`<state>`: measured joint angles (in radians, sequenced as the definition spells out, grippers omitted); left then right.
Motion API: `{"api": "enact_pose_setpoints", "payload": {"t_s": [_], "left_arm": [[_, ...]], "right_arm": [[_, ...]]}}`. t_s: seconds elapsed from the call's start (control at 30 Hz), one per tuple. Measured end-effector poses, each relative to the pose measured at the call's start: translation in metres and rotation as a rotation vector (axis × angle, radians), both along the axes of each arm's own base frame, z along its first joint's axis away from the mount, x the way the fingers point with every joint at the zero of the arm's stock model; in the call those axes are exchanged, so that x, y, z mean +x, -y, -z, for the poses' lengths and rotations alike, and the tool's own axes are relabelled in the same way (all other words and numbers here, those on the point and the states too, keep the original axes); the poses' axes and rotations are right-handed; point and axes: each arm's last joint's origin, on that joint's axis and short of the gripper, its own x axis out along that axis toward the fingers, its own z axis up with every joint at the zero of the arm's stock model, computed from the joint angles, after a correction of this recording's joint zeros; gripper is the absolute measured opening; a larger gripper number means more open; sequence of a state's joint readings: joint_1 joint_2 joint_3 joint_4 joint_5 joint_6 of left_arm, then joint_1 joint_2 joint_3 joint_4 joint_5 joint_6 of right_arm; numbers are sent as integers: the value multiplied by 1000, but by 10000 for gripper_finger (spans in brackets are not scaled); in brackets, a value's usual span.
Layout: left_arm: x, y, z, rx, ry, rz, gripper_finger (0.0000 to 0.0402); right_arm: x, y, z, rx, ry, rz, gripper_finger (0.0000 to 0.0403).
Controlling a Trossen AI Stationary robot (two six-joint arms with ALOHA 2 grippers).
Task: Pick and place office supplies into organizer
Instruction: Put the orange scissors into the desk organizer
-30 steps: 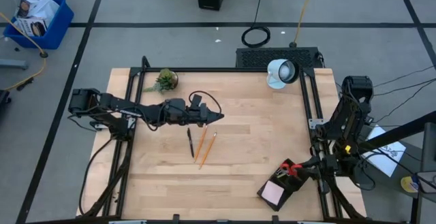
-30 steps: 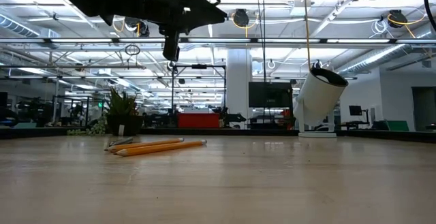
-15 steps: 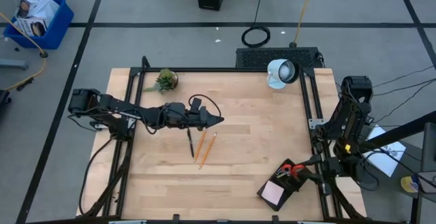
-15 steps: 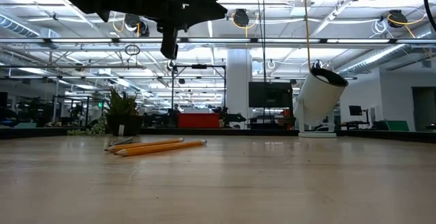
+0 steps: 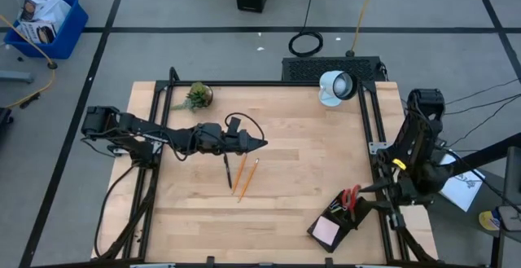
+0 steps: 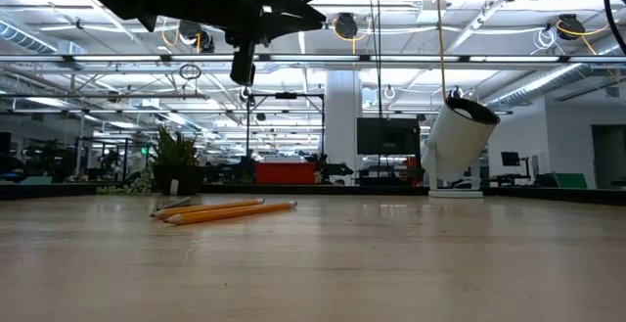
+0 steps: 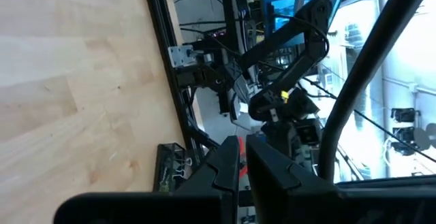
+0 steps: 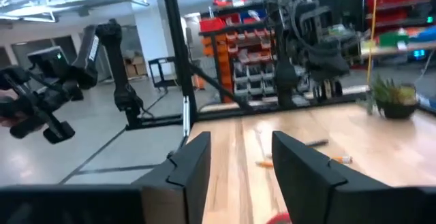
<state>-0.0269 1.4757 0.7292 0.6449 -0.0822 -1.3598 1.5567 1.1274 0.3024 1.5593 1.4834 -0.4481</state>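
The black organizer [image 5: 332,221] sits at the table's near right corner. It holds a pink sticky-note pad [image 5: 326,231] and the red-handled scissors [image 5: 350,196]. Two orange pencils [image 5: 244,176] and a black pen [image 5: 227,171] lie flat on the wood near the table's middle; the pencils [image 6: 230,209] also show in the low view. My right gripper [image 8: 238,163] is open and level, just above and to the right of the scissors [image 5: 368,191]. My left gripper [image 5: 262,143] is shut with nothing in it, hovering high above the pencils [image 7: 242,166].
A small green potted plant [image 5: 196,97] stands at the far left and a round white lamp [image 5: 335,86] at the far right. Behind the table's far edge sits a black box with cables [image 5: 334,66]. Black frame rails [image 5: 368,129] run along both sides.
My right gripper has opened and let go of the red scissors, which stay in the organizer. It has then risen. My left arm has kept its place.
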Motion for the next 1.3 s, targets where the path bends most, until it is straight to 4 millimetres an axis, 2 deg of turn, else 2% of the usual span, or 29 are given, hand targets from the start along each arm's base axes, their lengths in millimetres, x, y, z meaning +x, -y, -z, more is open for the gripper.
{"api": "enact_pose_setpoints", "payload": {"t_s": [0.2,0.3,0.4,0.57,0.67,0.77,0.87,0.97,1.1,1.3], "left_arm": [[0,2,0,21,-1,8,31],[0,6,0,32,-1,22,31],[0,10,0,30,-3,18,31],[-1,10,1,22,-6,8,31],[0,9,-1,-9,15,8,31],[0,6,-2,4,18,35,31],[0,1,-1,18,13,69,31],[0,-1,-1,9,8,92,31],[0,-2,-1,32,8,99,31],[0,1,-1,3,9,180,31]], "right_arm": [[8,-3,-16,-69,39,16,142],[15,-5,-30,-92,5,102,142],[26,-4,-44,-44,-54,218,142],[42,-3,-75,92,-44,303,141],[49,-7,-92,75,-44,336,140],[52,-10,-103,121,-38,346,140],[49,-7,-113,247,-24,333,142],[49,-1,-118,403,-4,335,138],[60,-1,-113,397,6,394,113],[75,3,-109,403,23,471,51]]}}
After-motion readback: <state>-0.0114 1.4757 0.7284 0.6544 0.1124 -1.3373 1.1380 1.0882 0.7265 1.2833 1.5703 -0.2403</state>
